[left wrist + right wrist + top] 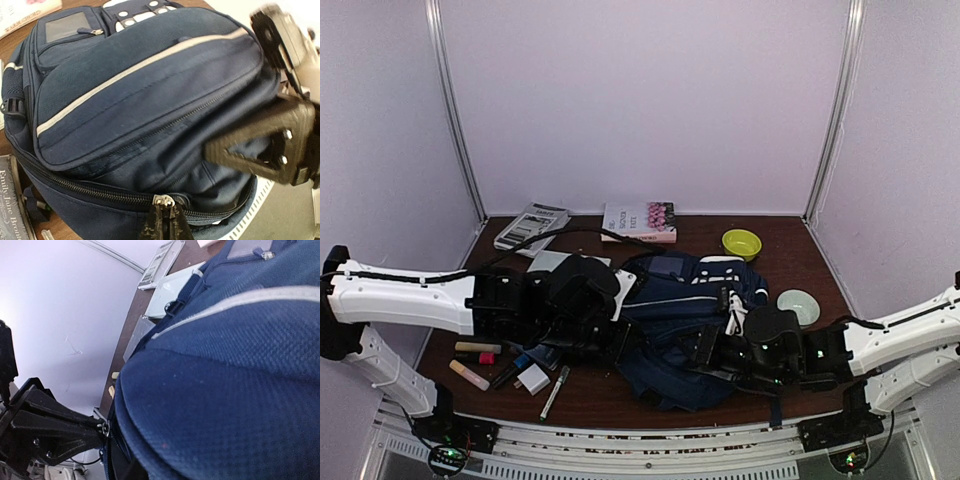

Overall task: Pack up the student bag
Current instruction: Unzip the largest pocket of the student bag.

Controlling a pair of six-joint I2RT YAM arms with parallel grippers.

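Navy student bag, white trim. Lies at centre of dark brown table, pale lilac walls behind; left gripper pressed together on zipper pull; right gripper at bag's side, opening not discernible.

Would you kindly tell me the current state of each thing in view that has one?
student bag: lying front up, front pocket zip closed.
left gripper: shut on the main zip pull.
right gripper: against the bag's side; whether open or shut cannot be told.
green bowl: upright, empty.
book: closed, lying flat.
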